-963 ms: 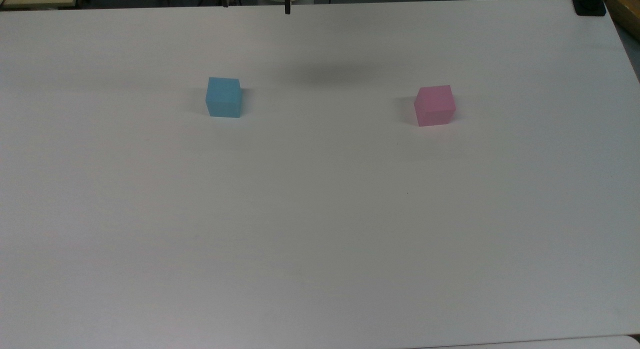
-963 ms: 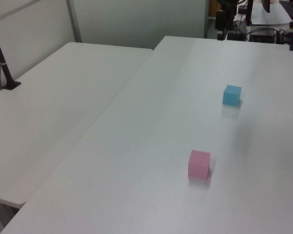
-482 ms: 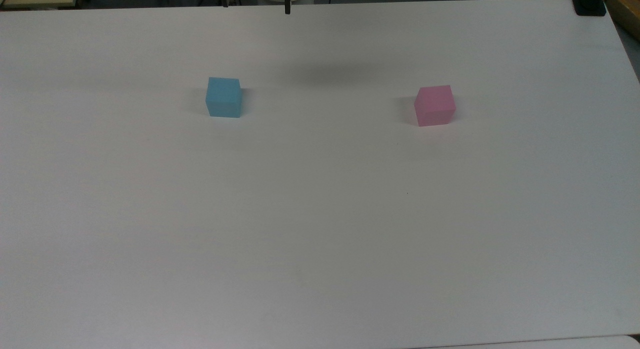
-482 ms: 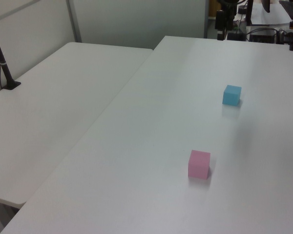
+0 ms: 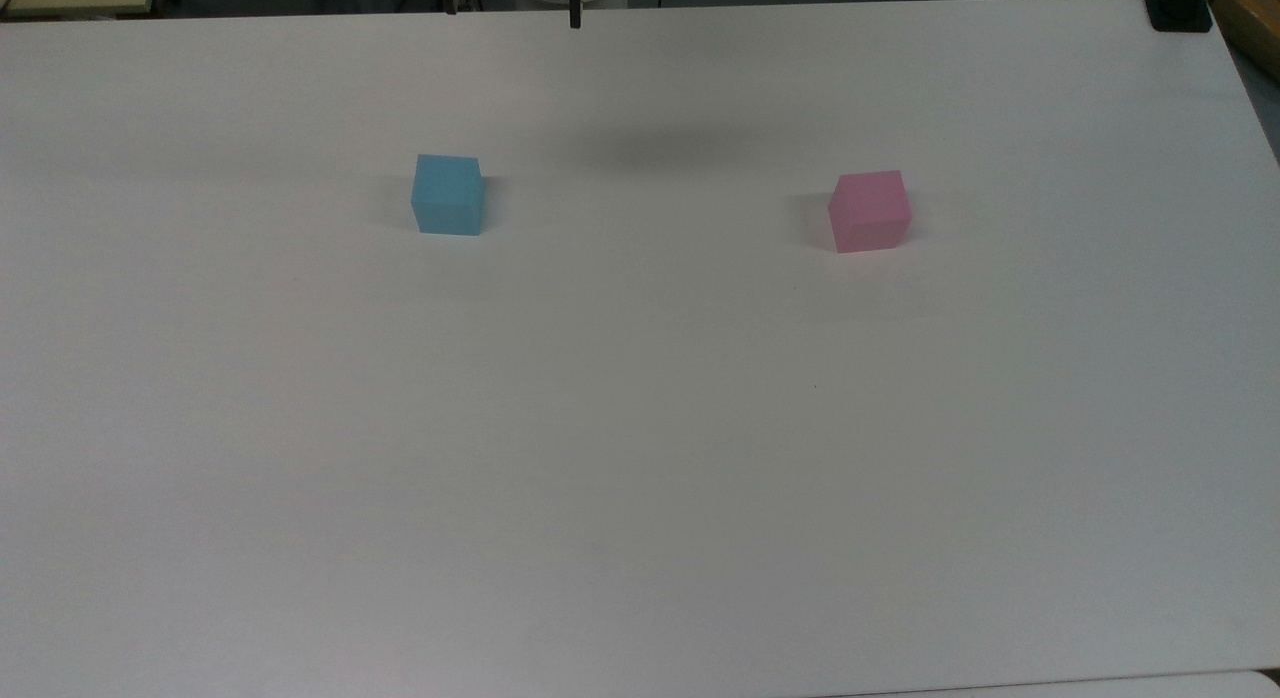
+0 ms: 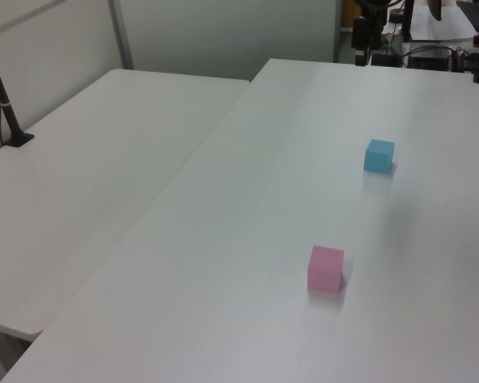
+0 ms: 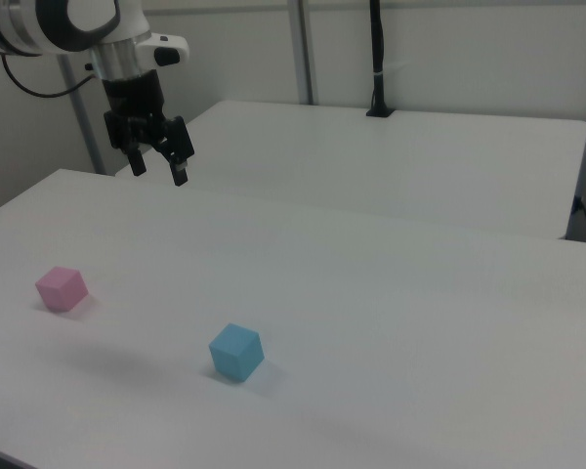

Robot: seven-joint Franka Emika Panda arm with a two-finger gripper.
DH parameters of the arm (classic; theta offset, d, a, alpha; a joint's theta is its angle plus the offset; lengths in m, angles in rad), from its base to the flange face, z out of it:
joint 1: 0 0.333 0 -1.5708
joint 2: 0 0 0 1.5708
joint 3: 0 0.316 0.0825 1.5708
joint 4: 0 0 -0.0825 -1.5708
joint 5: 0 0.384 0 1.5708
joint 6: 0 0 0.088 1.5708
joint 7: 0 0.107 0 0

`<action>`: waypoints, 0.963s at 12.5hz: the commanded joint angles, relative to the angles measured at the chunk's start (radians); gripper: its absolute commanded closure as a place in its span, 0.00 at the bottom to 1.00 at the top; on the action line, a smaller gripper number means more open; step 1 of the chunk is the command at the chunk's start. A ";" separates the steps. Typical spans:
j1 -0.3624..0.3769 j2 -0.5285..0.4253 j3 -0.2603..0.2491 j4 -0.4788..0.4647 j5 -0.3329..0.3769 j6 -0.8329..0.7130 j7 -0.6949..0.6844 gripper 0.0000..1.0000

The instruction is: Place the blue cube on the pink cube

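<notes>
The blue cube (image 5: 447, 194) (image 6: 379, 155) (image 7: 236, 352) rests on the white table (image 5: 640, 478) in the top view's left half. The pink cube (image 5: 869, 211) (image 6: 326, 268) (image 7: 61, 288) sits apart from it toward the top view's right. In the right view my gripper (image 7: 159, 173) hangs open and empty, high above the table's far side, well clear of both cubes. One of its dark fingers (image 5: 575, 16) pokes in at the top view's upper edge.
A second white table (image 6: 88, 175) adjoins this one. A black post (image 7: 376, 59) (image 6: 4, 104) stands on it. A black clamp (image 5: 1180, 13) sits at the top view's upper right corner. Cables and equipment (image 6: 407, 40) lie beyond the far edge.
</notes>
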 commanded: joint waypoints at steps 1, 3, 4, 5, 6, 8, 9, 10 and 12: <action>0.003 -0.009 -0.007 -0.011 0.016 0.002 -0.013 0.00; 0.003 -0.009 -0.007 -0.011 0.016 0.002 -0.013 0.00; 0.003 -0.009 -0.007 -0.011 0.016 0.002 -0.013 0.00; 0.003 -0.009 -0.007 -0.011 0.016 0.002 -0.013 0.00; 0.003 -0.009 -0.007 -0.011 0.016 0.002 -0.013 0.00; 0.000 -0.009 -0.009 -0.011 0.016 0.002 -0.025 0.00; -0.002 -0.010 -0.016 -0.011 0.016 0.000 -0.051 0.00; -0.014 -0.012 -0.018 -0.011 0.016 -0.004 -0.072 0.00; -0.060 -0.023 -0.019 -0.021 0.014 -0.007 -0.161 0.00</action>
